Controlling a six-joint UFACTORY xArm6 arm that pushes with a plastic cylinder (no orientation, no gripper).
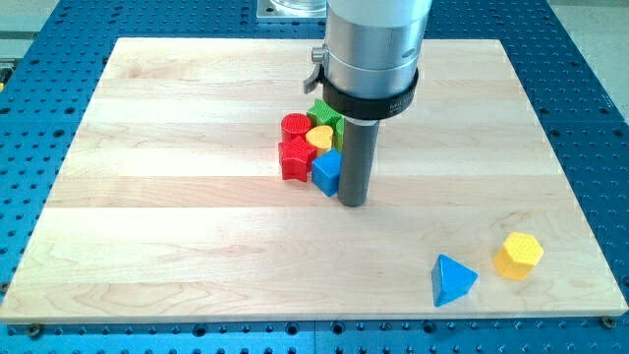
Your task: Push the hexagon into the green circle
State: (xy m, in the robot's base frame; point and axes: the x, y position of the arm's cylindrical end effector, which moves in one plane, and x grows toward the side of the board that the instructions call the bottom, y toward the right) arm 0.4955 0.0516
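Note:
The yellow hexagon [518, 255] lies near the view's bottom right, next to a blue triangle [452, 279]. A green block [323, 112] sits at the top of a tight cluster near the board's middle; the arm hides part of it, so I cannot make out its shape. My tip [352, 204] rests on the board at the right side of that cluster, right against a blue block [327, 172]. The tip is far to the upper left of the hexagon.
The cluster also holds a red circle [295, 125], a red star [294, 159] and a yellow heart [320, 136], packed together. The wooden board [167, 246] lies on a blue perforated table [600, 118]. The arm's silver body [373, 49] hangs over the cluster's right part.

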